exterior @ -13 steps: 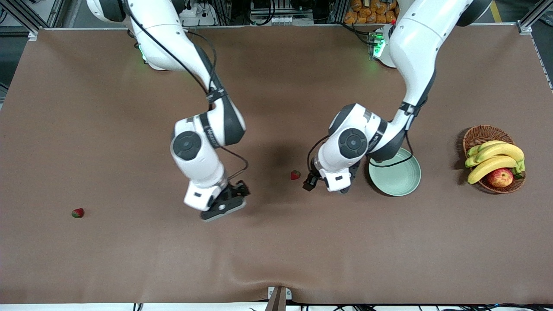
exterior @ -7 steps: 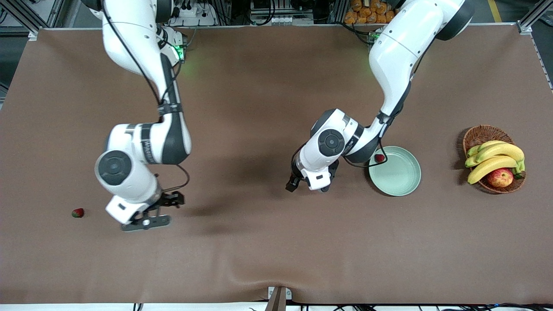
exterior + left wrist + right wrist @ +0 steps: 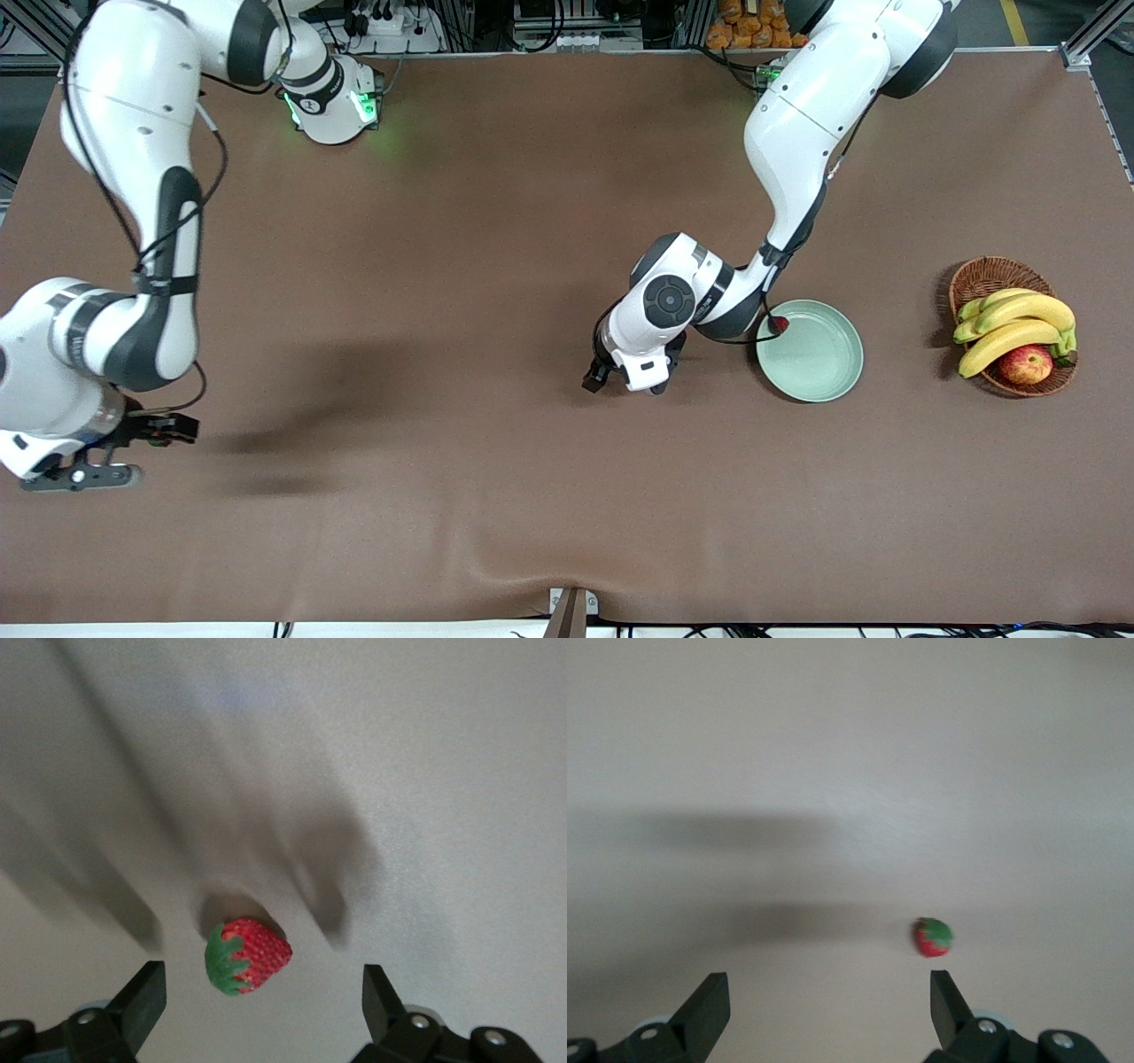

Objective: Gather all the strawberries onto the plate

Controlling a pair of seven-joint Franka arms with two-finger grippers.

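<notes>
**A:** So, how many strawberries can you count?

**B:** Three. One strawberry (image 3: 778, 324) lies in the plate (image 3: 819, 372), at the rim toward the robots' bases. That is the only plate, pale green, in the middle band of the front view toward the left arm's end of the tabletop (image 3: 532, 496).

**A:** And the other two?

**B:** Both are on the bare tabletop. The second strawberry (image 3: 248, 955) shows in the left wrist view, low in the frame, between the two spread fingers of the left tool (image 3: 263, 992) and touching neither. The third strawberry (image 3: 933, 937) shows in the right wrist view, just ahead of the right tool (image 3: 830, 988).

**A:** Is either tool grasping anything?

**B:** No. Both are released, with the fingers wide apart and nothing in them. In the front view the left tool (image 3: 625, 383) hangs just beside the plate, and the right tool (image 3: 115, 452) is low at the frame's edge, at the right arm's end.

**A:** Anything else?

**B:** One wicker basket (image 3: 983, 276) holds one bunch of bananas (image 3: 1019, 323) and one apple (image 3: 1025, 363).
</notes>
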